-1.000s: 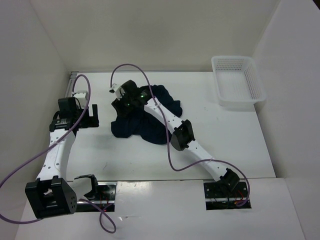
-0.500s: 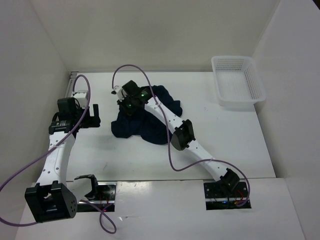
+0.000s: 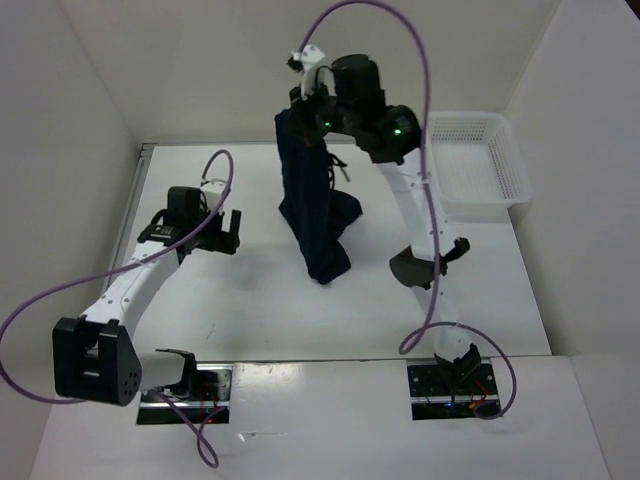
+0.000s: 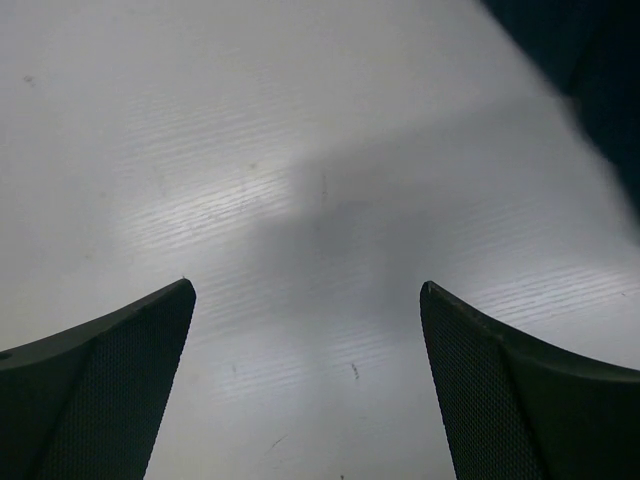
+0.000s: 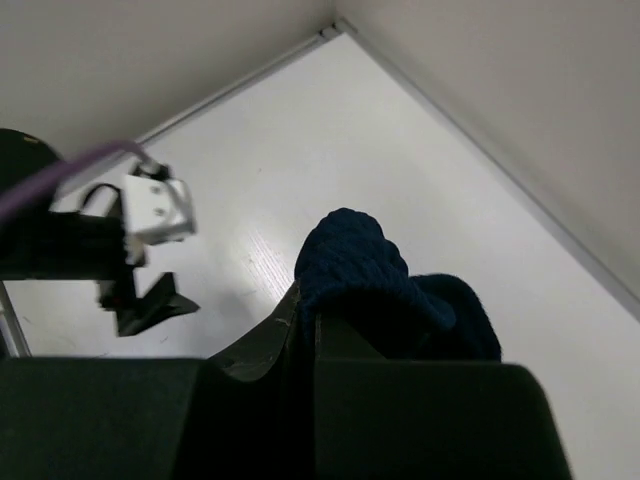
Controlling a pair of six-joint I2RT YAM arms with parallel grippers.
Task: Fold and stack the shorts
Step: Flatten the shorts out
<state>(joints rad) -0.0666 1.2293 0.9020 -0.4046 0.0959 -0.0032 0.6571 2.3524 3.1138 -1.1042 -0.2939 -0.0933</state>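
Note:
A pair of dark navy shorts (image 3: 315,205) hangs in a long drape above the middle of the table, its lower end (image 3: 328,268) near or on the surface. My right gripper (image 3: 302,112) is raised high at the back and shut on the shorts' top edge; in the right wrist view the navy cloth (image 5: 360,275) bulges out from between the closed fingers. My left gripper (image 3: 222,232) hovers low over the table to the left of the shorts, open and empty. In the left wrist view its two fingers (image 4: 120,370) stand wide apart over bare table, with a corner of the shorts (image 4: 600,60) at upper right.
A white mesh basket (image 3: 475,175) stands at the back right against the wall. White walls close in the table at the left, back and right. The left arm's purple cable (image 3: 60,300) loops over the left side.
My right gripper has shut on the shorts and lifted them high off the table, from a crumpled heap to a hanging drape. The left gripper has moved right, toward the shorts.

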